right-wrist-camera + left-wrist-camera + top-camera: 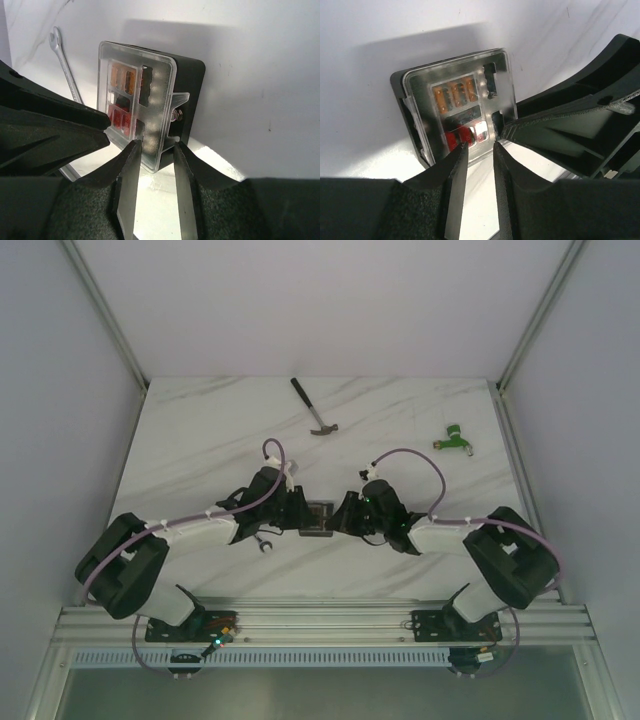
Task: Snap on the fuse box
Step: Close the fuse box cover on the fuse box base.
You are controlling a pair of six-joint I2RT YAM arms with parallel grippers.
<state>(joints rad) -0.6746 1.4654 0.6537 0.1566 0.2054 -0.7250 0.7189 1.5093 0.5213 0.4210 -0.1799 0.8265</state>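
Note:
The fuse box (pixel 318 515) is a small black square box under a clear cover, with orange and red fuses showing. It lies on the table between both grippers. In the left wrist view, the fuse box (pixel 455 105) lies just past my left gripper (pixel 479 146), whose jaws stand a narrow gap apart with their tips at its near edge. My right gripper (pixel 154 145) is open, its jaws either side of the near corner of the clear cover of the box (pixel 145 95). Whether either gripper touches the cover is unclear. In the top view the left gripper (pixel 300 512) and right gripper (pixel 345 515) flank the box.
A silver wrench (pixel 62 60) lies beside the box, under my left arm (pixel 263 543). A hammer (pixel 315 408) lies at the back middle. A green connector piece (pixel 455 438) lies at the back right. The table is white marble (pixel 200 440) with rails around it.

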